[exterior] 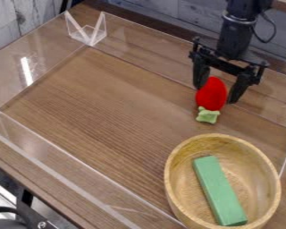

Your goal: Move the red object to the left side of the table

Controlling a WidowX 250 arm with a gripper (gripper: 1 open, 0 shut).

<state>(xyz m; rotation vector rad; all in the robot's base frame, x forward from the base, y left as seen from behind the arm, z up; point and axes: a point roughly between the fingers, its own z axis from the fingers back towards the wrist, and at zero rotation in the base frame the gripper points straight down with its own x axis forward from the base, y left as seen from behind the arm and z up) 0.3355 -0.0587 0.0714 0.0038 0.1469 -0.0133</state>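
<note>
The red object (211, 94), a small strawberry toy with a light green leafy cap, lies on the brown wood-grain table (110, 116) at the right, cap toward the camera. My black gripper (222, 85) hangs straight down over it, open, with one finger on each side of the toy's upper part. Whether either finger touches the toy I cannot tell.
A round light wooden bowl (181, 183) holding a green rectangular block (217, 190) sits at the front right. Low clear acrylic walls (38, 54) border the table, with a clear corner piece (86, 29) at the back left.
</note>
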